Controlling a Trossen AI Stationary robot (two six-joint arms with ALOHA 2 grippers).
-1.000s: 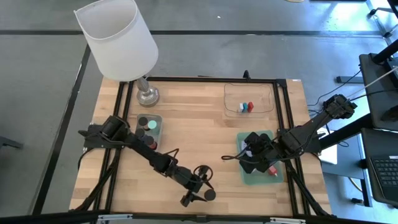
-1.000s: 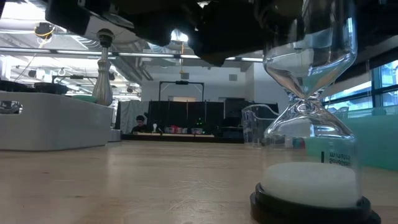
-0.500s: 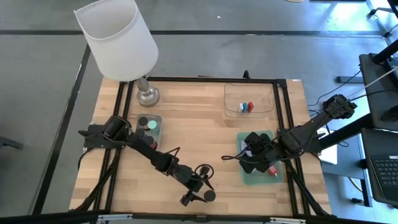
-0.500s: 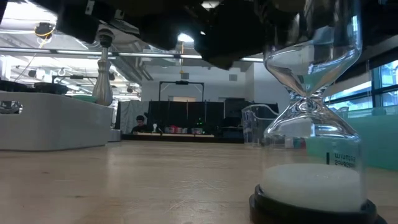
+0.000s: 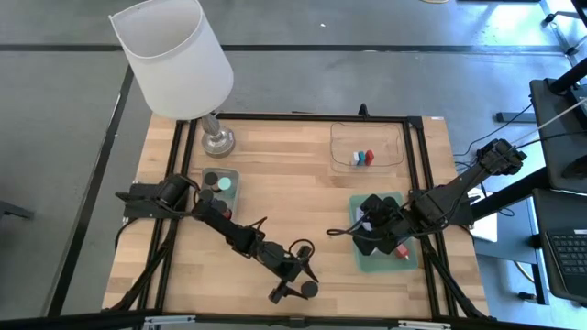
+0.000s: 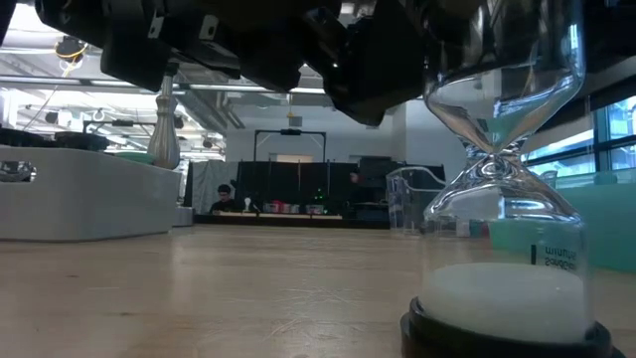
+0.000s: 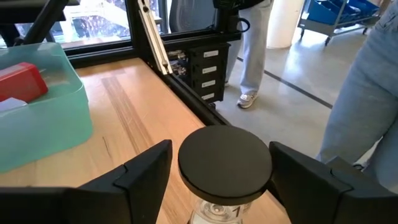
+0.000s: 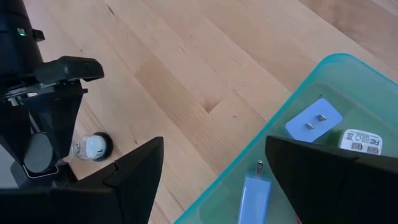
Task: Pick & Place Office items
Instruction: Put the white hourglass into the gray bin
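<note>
An hourglass (image 6: 502,189) with black end caps and white sand in its lower bulb stands upright near the table's near edge (image 5: 309,289). My left gripper (image 7: 219,149) reaches it level from the table's left, one finger on each side of its top cap. My right gripper (image 8: 214,142) hovers open over the teal tray (image 5: 408,266), with nothing between its fingers. The tray holds a red block (image 7: 22,81) and plug adapters (image 8: 314,121). A clear tray (image 5: 390,160) at the far right holds red, blue and white bits (image 5: 363,158). A grey tray (image 5: 235,176) at the left holds black round caps (image 5: 212,179). My left gripper stands open around the hourglass's black top cap (image 7: 264,163), one finger on either side. The fingers come level from the table's left, tipped slightly down. The hourglass stays upright. Its base (image 6: 502,333) is at the tabletop; whether it rests there I cannot tell.
A lamp with a white shade (image 5: 174,55) stands on its metal foot (image 5: 218,142) at the far left. Black frame rails (image 7: 155,37) run along the table's right edge. People's legs (image 7: 255,56) show beyond it. Bare wood lies in the table's middle.
My left gripper has moved slightly, staying as wide as before. The hourglass has come with it, shifting slightly toward the table's right and staying upright. My right arm has kept still.
</note>
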